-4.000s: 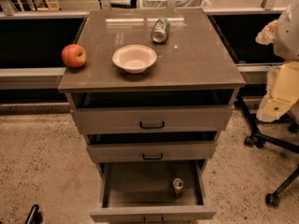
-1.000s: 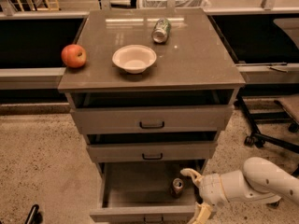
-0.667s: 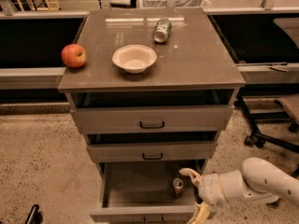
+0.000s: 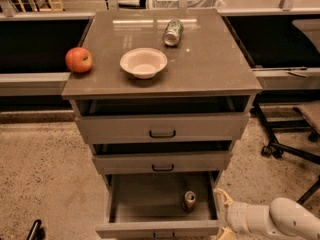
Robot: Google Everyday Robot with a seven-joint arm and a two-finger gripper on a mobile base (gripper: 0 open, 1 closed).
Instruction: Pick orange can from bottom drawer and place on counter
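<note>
The floor [image 4: 45, 174] is speckled and sandy. On it stands a grey cabinet with three drawers. Its flat top, the counter [image 4: 210, 64], holds a red apple [image 4: 78, 60] at the left edge, a white bowl [image 4: 143, 62] near the middle, and a green-and-white can [image 4: 173, 32] lying on its side at the back. The bottom drawer [image 4: 150, 204] is pulled out. The orange can [image 4: 189, 201] stands up inside it, near the right wall. The gripper [image 4: 223, 214] is low at the right, just outside that wall, and holds nothing; I cannot tell more about its grip. An office chair base [image 4: 285, 139] is at the right.
</note>
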